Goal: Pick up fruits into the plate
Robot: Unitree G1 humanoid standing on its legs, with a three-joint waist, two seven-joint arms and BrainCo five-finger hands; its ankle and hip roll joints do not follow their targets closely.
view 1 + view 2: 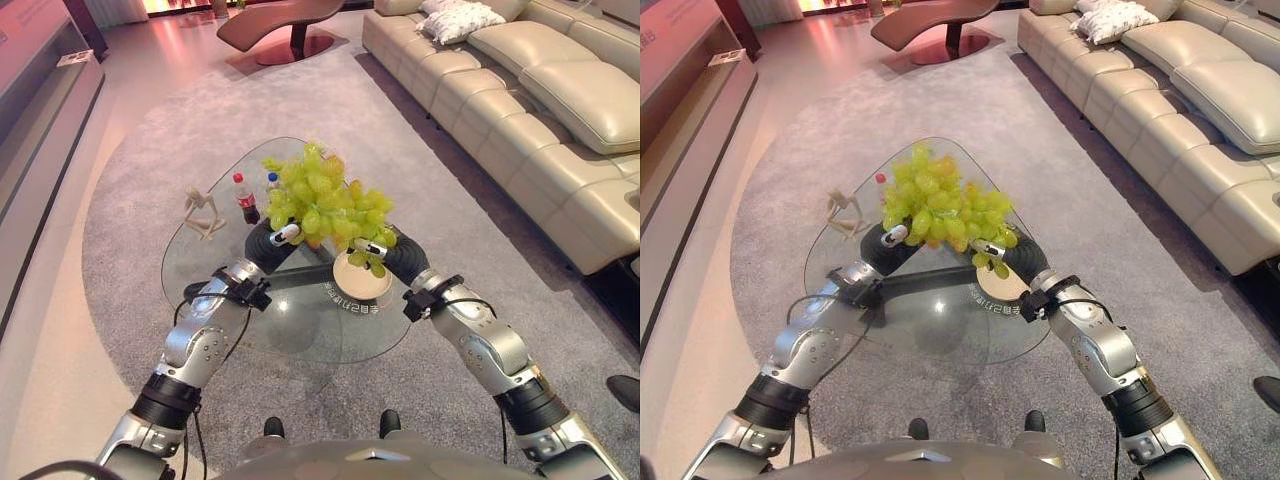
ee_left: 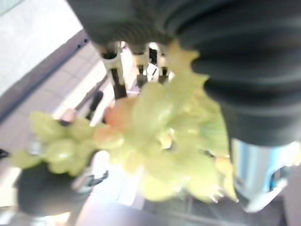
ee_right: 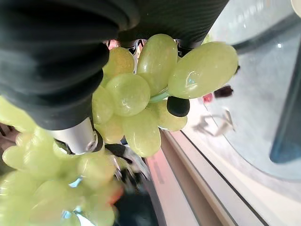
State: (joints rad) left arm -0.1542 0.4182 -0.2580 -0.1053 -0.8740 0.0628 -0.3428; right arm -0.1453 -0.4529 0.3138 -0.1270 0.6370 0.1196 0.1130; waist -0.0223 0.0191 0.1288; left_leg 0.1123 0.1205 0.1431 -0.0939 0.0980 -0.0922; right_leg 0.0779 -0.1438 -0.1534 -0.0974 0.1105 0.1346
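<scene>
Both robot hands, left robot hand (image 1: 281, 238) and right robot hand (image 1: 377, 250), grasp a green grape bunch (image 1: 322, 204) above the plate (image 1: 357, 283); floppy, bruisable, best supported underneath.

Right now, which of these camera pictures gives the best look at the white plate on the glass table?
The left eye view: the round white plate sits on the clear glass table, mostly uncovered below the big bunch of green grapes. In the right eye view, the right hand and grapes cover more of it.
</scene>
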